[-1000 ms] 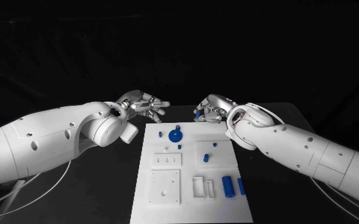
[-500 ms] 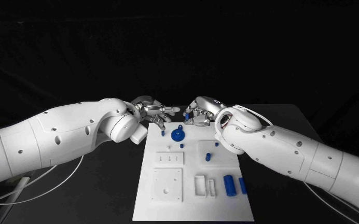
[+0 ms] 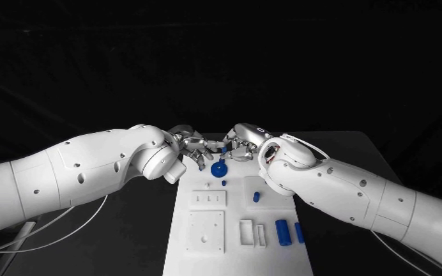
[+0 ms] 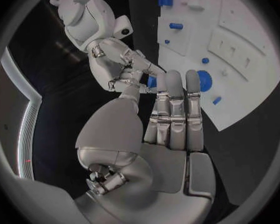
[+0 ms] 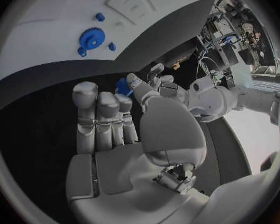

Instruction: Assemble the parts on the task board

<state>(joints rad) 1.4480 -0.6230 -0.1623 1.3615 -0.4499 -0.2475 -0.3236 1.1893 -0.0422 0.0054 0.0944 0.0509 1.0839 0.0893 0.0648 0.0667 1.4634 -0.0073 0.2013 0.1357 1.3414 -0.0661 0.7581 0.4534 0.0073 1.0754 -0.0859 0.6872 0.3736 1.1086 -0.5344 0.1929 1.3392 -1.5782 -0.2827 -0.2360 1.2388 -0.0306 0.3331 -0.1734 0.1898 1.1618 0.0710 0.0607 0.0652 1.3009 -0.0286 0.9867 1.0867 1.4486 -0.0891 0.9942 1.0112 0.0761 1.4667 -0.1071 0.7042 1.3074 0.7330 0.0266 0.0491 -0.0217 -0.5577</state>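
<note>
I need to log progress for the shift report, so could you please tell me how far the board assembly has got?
Done, apparently: a blue gear and a small blue peg sit on the white task board. In hand: the left hand and right hand meet at the board's far end, with a small blue part between their fingertips; which hand grips it is unclear. Left: two blue cylinders lying at the near right.

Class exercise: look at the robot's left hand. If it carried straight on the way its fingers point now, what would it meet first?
Most likely the right hand, with the small blue part at its fingertips. The left hand points across the far end of the task board toward it, and the two hands nearly meet there. Depth is unclear, so contact is uncertain.
</note>
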